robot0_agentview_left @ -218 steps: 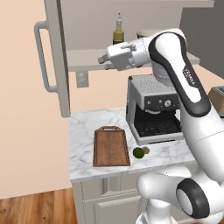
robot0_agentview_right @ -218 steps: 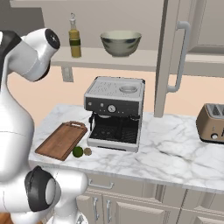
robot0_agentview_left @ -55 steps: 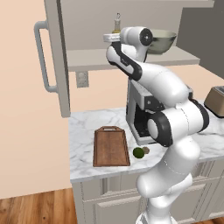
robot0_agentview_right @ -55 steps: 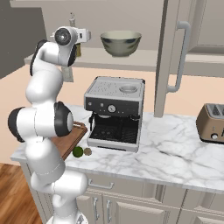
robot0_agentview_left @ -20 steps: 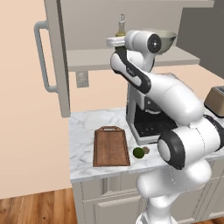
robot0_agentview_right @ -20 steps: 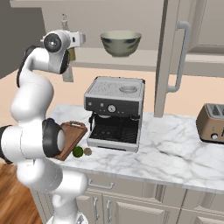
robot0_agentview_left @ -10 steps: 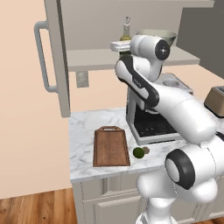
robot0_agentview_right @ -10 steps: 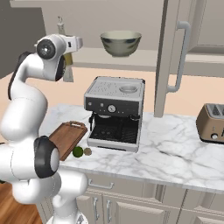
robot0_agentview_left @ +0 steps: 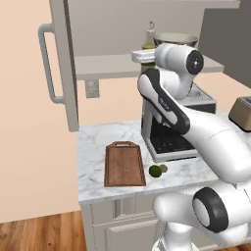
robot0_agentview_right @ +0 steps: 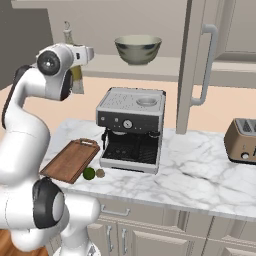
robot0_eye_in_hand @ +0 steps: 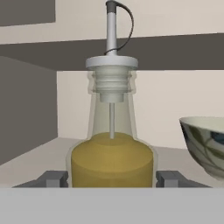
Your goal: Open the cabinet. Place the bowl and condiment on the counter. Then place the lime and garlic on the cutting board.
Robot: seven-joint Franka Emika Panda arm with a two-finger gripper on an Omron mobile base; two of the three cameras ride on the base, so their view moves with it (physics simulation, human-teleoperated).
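My gripper (robot0_eye_in_hand: 112, 178) is shut on the condiment (robot0_eye_in_hand: 111, 162), a slim bottle with a yellow-olive body and a pale pourer neck. Its fingers (robot0_eye_in_hand: 54, 178) press on both sides of the body. The condiment (robot0_agentview_right: 77, 80) hangs just in front of the open cabinet's shelf, held by the gripper (robot0_agentview_left: 142, 56). The bowl (robot0_agentview_right: 138, 50) still stands on the shelf, to the bottle's right in the hand view (robot0_eye_in_hand: 205, 144). The cabinet doors (robot0_agentview_left: 63, 63) (robot0_agentview_right: 200, 65) stand open. On the counter (robot0_agentview_right: 200, 170) lies the cutting board (robot0_agentview_left: 124, 164), with the lime (robot0_agentview_left: 155, 170) and garlic (robot0_agentview_left: 164, 168) beside its right edge.
A coffee machine (robot0_agentview_right: 132, 127) stands on the counter under the shelf, right of the board. A toaster (robot0_agentview_right: 242, 140) sits at the far right. Bare marble lies between the machine and the toaster, and left of the board (robot0_agentview_left: 93, 147).
The gripper has drawn the condiment off the shelf, out toward the robot and slightly lower. Bowl, lime, garlic and board have stayed put.
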